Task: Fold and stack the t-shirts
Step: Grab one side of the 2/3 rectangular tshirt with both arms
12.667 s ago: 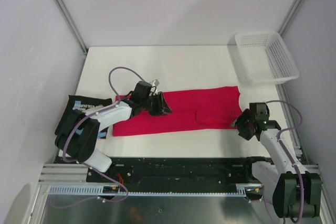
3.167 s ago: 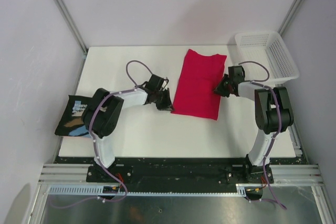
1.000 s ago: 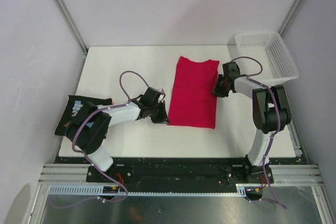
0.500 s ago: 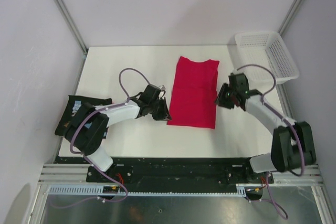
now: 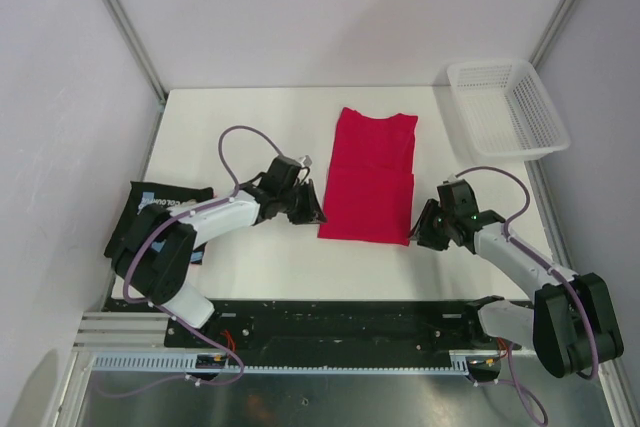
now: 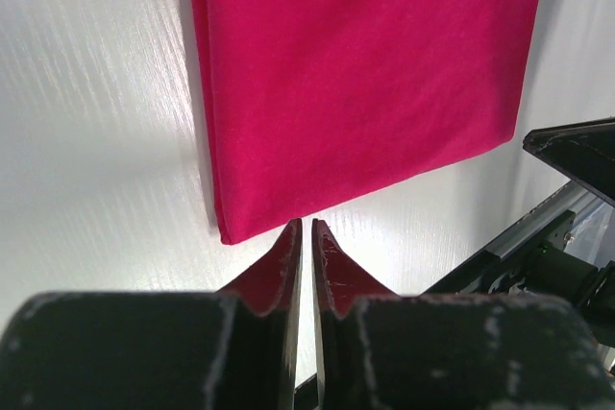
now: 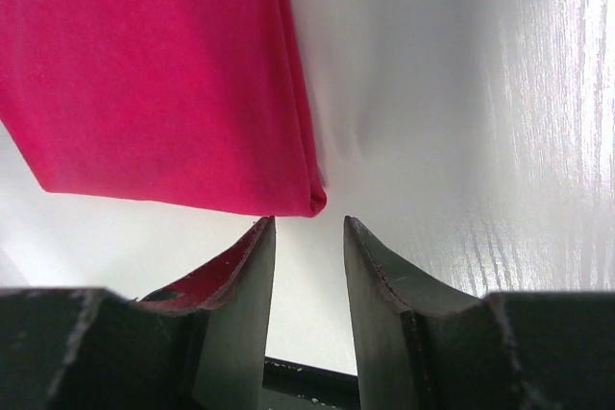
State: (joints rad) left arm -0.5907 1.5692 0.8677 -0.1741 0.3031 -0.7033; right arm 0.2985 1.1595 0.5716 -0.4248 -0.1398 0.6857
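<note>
Folded pink shirt (image 5: 371, 175) flat mid-table, left gripper (image 5: 311, 209) at its near left corner, jaws a thin slit apart, holding nothing, right gripper (image 5: 428, 230) at its near right corner, jaws parted, empty, black shirt (image 5: 150, 209) at the table's left edge.

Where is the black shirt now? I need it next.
In the top view, the black shirt hangs off the table's left edge, under the left arm.

Black t-shirt (image 5: 150, 209) mostly hidden behind left arm (image 5: 190, 232)
</note>
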